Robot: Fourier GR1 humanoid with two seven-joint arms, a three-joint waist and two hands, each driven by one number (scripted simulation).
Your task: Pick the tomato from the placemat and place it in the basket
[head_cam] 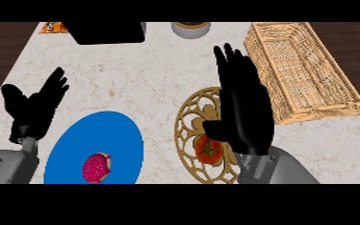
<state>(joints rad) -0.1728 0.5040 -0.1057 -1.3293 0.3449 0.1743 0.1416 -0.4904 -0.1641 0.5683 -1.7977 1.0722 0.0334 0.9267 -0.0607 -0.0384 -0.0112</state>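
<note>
While the tomato (pixel 209 151) lies untouched on the round gold placemat (pixel 188 124) near the table's (pixel 141 71) front edge, the right robot hand (pixel 243 105) hangs over the placemat's right half with fingers straight and together, pointing toward the back edge, and its thumb stretched out just above the tomato. Nothing is clamped in it. The step in hand looks like the reach for the pick: the palm stands beside and partly over the tomato, but no finger curls round it yet. The basket (pixel 302 71) waits at the table's right side, its near end just beside the placemat. The left robot hand (pixel 35 107) rests open near the left edge, fingers up. A blue plate (pixel 105 133) with a pink doughnut (pixel 97 167) sits left of the placemat; a black box (pixel 109 32) and a small bowl (pixel 190 28) stand at the back edge. Next, the right robot hand would likely need to drop lower and draw back toward the front edge, so fingers and thumb can close on the tomato.
</note>
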